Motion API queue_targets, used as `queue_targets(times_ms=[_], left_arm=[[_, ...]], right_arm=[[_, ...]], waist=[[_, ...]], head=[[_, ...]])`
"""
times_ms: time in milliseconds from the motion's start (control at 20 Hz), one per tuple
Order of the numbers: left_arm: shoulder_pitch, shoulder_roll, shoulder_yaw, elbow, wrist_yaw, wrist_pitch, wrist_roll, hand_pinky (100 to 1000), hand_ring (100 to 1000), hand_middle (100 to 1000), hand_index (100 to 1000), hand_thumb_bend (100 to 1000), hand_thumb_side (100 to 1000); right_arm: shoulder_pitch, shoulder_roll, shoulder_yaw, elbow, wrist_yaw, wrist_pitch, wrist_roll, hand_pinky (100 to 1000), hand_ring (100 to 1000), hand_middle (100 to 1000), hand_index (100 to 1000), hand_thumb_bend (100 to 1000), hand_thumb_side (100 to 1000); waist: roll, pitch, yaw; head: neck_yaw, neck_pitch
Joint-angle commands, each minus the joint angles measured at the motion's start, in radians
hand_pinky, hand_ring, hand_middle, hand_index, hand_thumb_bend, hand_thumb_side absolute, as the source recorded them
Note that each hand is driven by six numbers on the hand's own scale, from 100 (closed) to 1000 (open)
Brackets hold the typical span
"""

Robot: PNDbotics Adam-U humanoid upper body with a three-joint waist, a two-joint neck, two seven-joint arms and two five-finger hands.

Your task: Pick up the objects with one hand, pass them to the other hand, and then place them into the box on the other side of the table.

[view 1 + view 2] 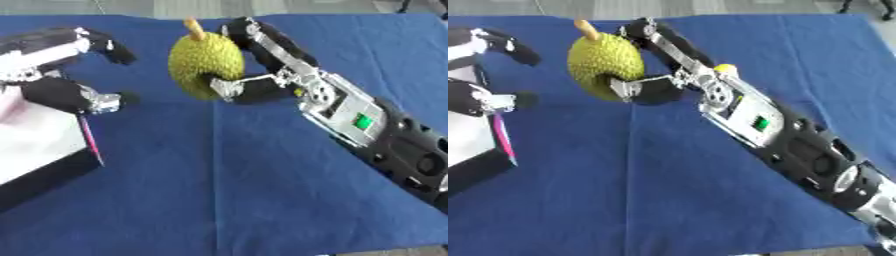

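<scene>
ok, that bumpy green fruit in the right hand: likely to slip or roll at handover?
Probably grips well: the jackfruit has a rough, bumpy skin, and the right hand curls round its side. It looks rigid, likely a model, so maybe light. Its rounded oval body would probably roll if set on the blue cloth.

1. Your right hand (262,75) is up above the blue cloth (262,190), fingers and thumb curled around the bumpy green fruit (203,62).
2. Your left hand (74,70) waits left of the fruit, fingers spread apart.
</scene>
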Motion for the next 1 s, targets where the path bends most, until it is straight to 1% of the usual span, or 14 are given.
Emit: queue_targets(times_ms=[50,100,300,500,650,900,1000], left_arm=[[-0.023,-0.008,-0.001,-0.016,-0.029,-0.010,0.019,1000,839,749,861,456,639],[-0.023,-0.013,-0.003,-0.013,-0.037,-0.011,0.022,1000,841,750,863,472,635],[-0.021,-0.030,-0.003,0.005,-0.056,-0.014,0.027,1000,840,746,863,467,667],[-0.019,-0.053,-0.001,0.014,-0.056,-0.007,0.038,1000,837,742,859,434,679],[-0.018,-0.067,-0.002,0.007,-0.035,-0.001,0.037,1000,833,735,853,397,712],[-0.019,-0.076,-0.011,-0.029,0.022,0.021,0.008,1000,830,729,849,384,745],[-0.019,-0.073,-0.012,-0.042,0.037,0.030,-0.004,1000,830,729,849,384,745]], right_arm=[[-0.019,-0.005,-0.003,-0.015,0.010,-0.004,0.008,717,569,403,565,100,100],[-0.020,-0.003,-0.001,-0.015,0.013,-0.007,0.011,718,569,403,565,100,100],[-0.023,0.001,0.006,-0.015,0.022,-0.024,0.024,718,568,403,564,100,100],[-0.025,0.007,0.013,-0.015,0.026,-0.038,0.037,717,567,402,564,100,100],[-0.026,0.010,0.017,-0.015,0.030,-0.045,0.047,718,567,403,564,100,100],[-0.023,0.012,0.020,-0.013,0.034,-0.048,0.056,717,566,402,564,100,100],[-0.020,0.012,0.020,-0.012,0.035,-0.049,0.057,717,566,402,564,100,100]], waist=[[0.014,-0.014,0.000],[0.013,-0.014,-0.001],[0.013,-0.012,-0.003],[0.012,-0.011,-0.004],[0.012,-0.010,-0.004],[0.013,-0.008,-0.005],[0.013,-0.007,-0.005]], head=[[0.002,-0.010],[0.003,-0.010],[0.005,-0.009],[0.005,-0.012],[0.002,-0.013],[-0.002,-0.014],[-0.003,-0.013]])
